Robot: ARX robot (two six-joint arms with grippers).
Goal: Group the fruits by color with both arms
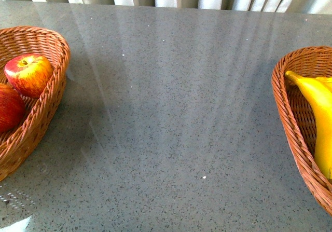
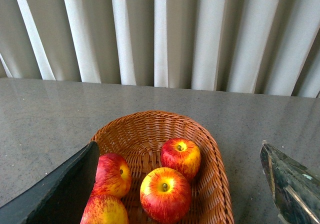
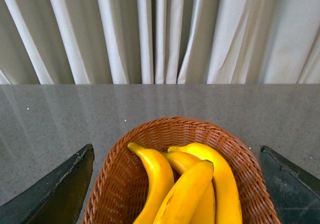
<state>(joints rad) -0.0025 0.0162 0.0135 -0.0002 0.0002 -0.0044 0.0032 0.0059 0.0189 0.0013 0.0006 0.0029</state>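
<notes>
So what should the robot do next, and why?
Probably just pull both arms back and stop. The apples all sit in the left basket, the bananas in the right basket, no fruit shows on the table, and both grippers look open, holding nothing.

Left claw [image 2: 180, 184] and right claw [image 3: 175, 184] — jaws spread wide, nothing between them.

We only get slices here: the left basket [image 1: 49, 99] and its lower apple [image 1: 9, 107] run off the front view's edge, the right basket [image 1: 293, 112] and banana [image 1: 319, 118] likewise, and one apple [image 2: 111, 174] hides partly behind the left finger [image 2: 60, 191].
</notes>
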